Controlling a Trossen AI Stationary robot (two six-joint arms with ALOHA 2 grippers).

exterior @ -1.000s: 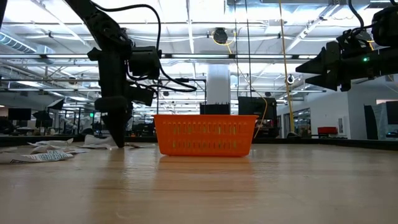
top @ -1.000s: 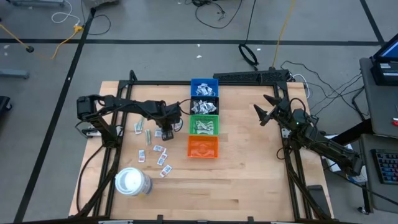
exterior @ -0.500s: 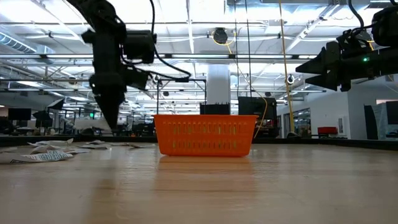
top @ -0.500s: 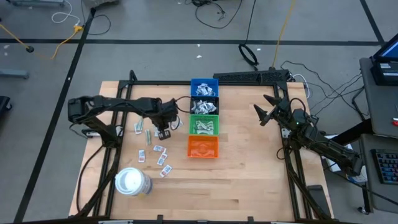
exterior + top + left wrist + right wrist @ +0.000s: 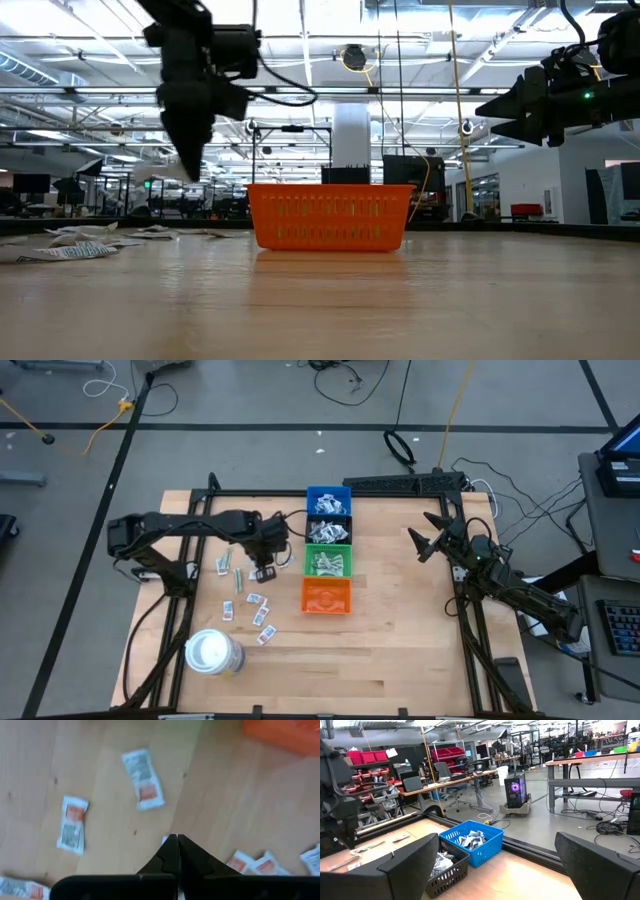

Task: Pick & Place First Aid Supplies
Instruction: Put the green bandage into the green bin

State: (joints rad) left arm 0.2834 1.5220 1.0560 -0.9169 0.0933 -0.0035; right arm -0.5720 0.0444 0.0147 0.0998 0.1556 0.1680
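Wooden tabletop point(image 5: 400, 610) carries a white tub point(image 5: 213, 652) at its left front, with loose first aid packets point(image 5: 248, 600) scattered just beyond it. Above those packets the left gripper point(image 5: 264, 572) hangs clear of the table, its fingers point(image 5: 172, 855) pinched together; a sliver of white shows at the tips, too small to tell whether a packet is caught. Blue point(image 5: 328, 500), black point(image 5: 327, 532), green point(image 5: 328, 560) and orange point(image 5: 326, 596) bins stand in a row mid-table, the first three holding packets. Far right, the right gripper point(image 5: 428, 538) waits spread wide, holding nothing.

Four bins point(image 5: 327, 549), one white tub point(image 5: 213, 652), perhaps eight loose packets point(image 5: 248, 601).
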